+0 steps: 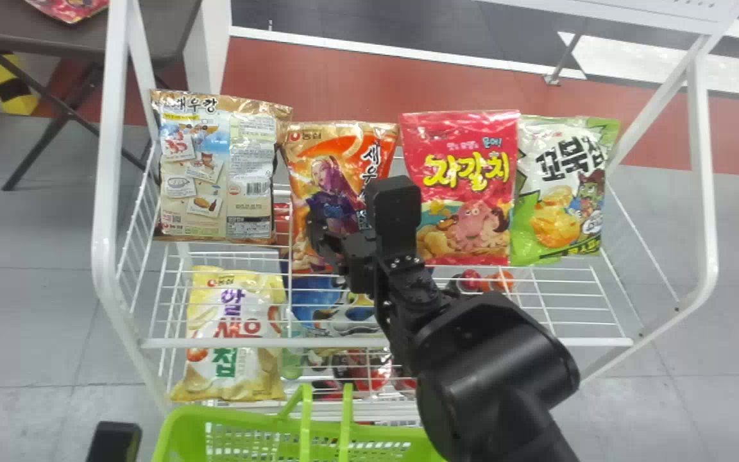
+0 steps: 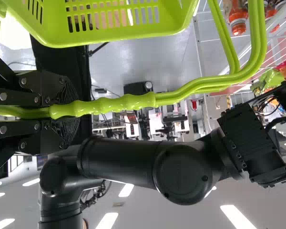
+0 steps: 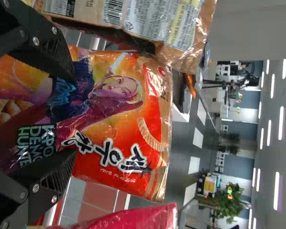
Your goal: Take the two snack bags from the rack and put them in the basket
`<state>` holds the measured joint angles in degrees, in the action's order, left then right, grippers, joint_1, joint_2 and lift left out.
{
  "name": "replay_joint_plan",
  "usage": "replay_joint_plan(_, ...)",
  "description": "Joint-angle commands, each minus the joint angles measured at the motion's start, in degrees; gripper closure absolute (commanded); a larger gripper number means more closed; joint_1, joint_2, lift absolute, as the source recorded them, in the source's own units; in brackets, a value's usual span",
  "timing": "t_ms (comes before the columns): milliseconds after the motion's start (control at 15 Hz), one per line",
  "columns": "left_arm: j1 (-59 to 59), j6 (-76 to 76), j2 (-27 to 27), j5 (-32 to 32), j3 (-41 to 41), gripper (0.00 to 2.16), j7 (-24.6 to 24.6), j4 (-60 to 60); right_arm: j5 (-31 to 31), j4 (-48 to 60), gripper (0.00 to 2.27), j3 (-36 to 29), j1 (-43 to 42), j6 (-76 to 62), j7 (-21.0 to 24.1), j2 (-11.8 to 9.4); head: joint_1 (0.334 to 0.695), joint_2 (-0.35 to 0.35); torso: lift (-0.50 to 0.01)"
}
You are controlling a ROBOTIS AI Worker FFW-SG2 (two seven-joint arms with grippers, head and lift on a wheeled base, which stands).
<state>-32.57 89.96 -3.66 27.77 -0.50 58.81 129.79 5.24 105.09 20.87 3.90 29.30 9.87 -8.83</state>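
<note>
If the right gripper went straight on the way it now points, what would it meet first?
Most likely the orange snack bag, facing the open right gripper; any gap between them is unclear.

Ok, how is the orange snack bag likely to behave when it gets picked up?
The orange snack bag is probably light for its size, as it looks plump with thin packaging. Its wrinkled film should crumple if the right hand squeezes, and the glossy surface may slip a little.

Basket (image 1: 180, 427): smooth, glossy plastic. Orange snack bag (image 1: 328, 186): glossy, crinkled plastic film. Rack (image 1: 110, 160): smooth, painted-looking metal. Floor (image 1: 23, 321): smooth.
</note>
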Motion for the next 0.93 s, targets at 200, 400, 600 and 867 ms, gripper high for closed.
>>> replay_joint_plan(200, 1.02, 0.07, 0.06, 0.09, 0.5, 1.88, -0.27, -1.03, -0.41, 0.82, 2.04, -0.3, -0.12, 3.01, 3.05, -0.49, 0.695, -0.201, -0.011)
replay_joint_plan(400, 0.76, 0.07, -0.03, 0.09, 0.5, 1.89, -0.27, -0.77, -0.23, 2.49, 2.04, -0.57, 0.85, 2.48, 4.46, -0.84, 0.695, -0.224, -0.011)
replay_joint_plan(600, 0.14, 0.07, -0.03, 0.09, 0.41, 1.88, -0.27, -0.15, 1.26, 4.86, 2.04, -0.83, 1.55, 2.48, 4.55, -1.37, 0.695, -0.234, -0.011)
replay_joint_plan(867, 0.14, 0.07, -0.03, 0.0, 0.67, 1.88, -0.45, -0.15, 3.02, 10.93, 2.03, -1.44, 4.8, 4.06, 4.55, -2.51, 0.695, -0.232, -0.011)
